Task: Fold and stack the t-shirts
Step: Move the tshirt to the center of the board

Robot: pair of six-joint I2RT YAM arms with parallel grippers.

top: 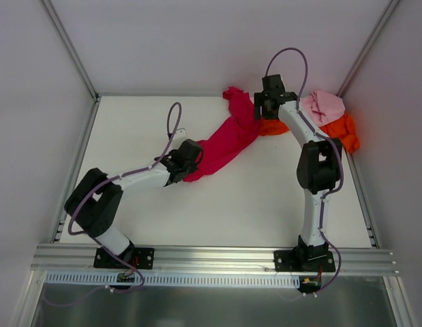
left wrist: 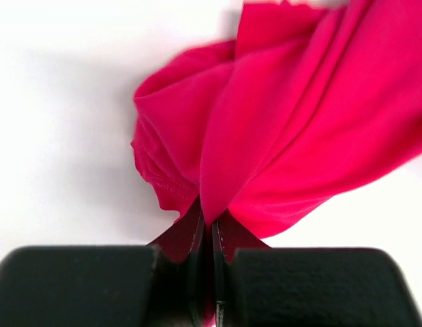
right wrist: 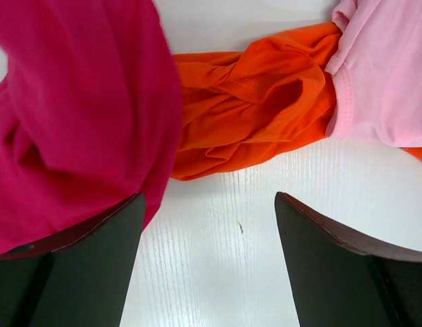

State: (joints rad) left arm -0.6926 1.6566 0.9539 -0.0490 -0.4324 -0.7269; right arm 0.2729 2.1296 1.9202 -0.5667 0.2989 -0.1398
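Crimson t-shirt lies pinched in the left end effector, the right end effector open beside it.

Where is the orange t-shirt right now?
In the top view the orange t-shirt lies bunched at the table's far right, partly under the pale pink t-shirt and beside the crimson t-shirt's far end.

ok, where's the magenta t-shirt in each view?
Top external: magenta t-shirt lies diagonally mid-table, near end in the left claw.
Left wrist: fills centre and right, pinched in the shut left claw.
Right wrist: left side, beside the orange t-shirt.
Shared landmark: white table, in all three; orange t-shirt in top and right wrist.
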